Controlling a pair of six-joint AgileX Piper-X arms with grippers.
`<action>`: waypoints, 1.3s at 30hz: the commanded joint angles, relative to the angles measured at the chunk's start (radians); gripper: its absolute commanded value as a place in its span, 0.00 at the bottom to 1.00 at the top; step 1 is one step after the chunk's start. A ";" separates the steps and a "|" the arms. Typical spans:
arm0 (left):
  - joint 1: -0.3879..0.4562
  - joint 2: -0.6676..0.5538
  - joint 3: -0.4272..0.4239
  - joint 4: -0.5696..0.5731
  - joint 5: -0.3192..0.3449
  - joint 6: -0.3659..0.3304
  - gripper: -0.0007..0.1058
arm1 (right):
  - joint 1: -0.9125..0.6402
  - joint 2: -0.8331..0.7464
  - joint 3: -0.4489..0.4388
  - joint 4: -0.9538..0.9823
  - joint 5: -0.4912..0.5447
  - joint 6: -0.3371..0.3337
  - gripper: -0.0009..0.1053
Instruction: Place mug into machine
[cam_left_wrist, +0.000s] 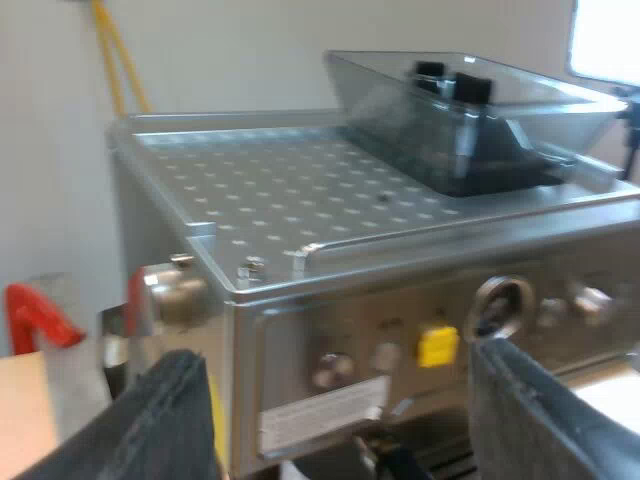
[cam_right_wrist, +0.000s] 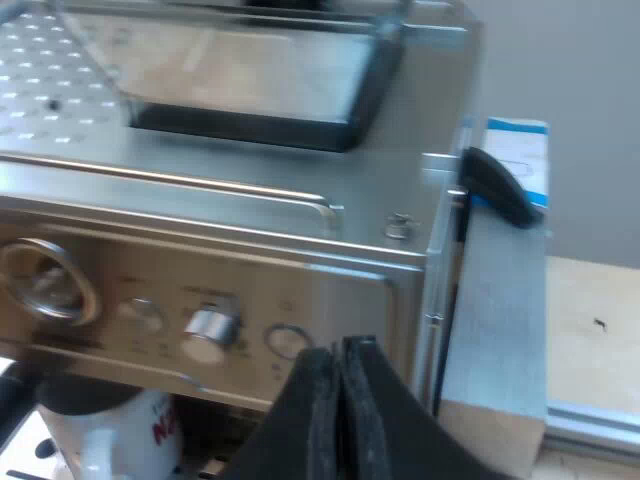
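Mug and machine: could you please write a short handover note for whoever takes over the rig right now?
Left gripper: open, empty, facing the front of the espresso machine.
Right gripper: shut, holding nothing, near the machine's front panel.
Mug: white, standing under the machine's front.
Done: the mug appears placed.
Left: check its seating, then pull both arms back.

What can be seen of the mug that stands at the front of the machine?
The mug is white and looks like ceramic, with red letters on its side, too few visible to read. It stands upright in the machine's front opening, below the knobs, with a dark part just over its mouth. Its base is out of view. The right claw, shut, is nearby but apart from it.
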 joint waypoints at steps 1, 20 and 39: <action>0.002 0.070 -0.057 0.041 -0.071 -0.007 0.56 | -0.096 -0.031 -0.003 0.031 -0.084 -0.011 0.01; 0.076 0.227 -0.214 0.049 -0.205 0.058 0.56 | -0.771 -0.049 -0.005 0.171 -0.554 -0.011 0.47; 0.074 0.013 -0.222 0.296 -0.213 0.193 0.56 | -0.927 -0.213 -0.005 0.266 -0.638 -0.045 0.47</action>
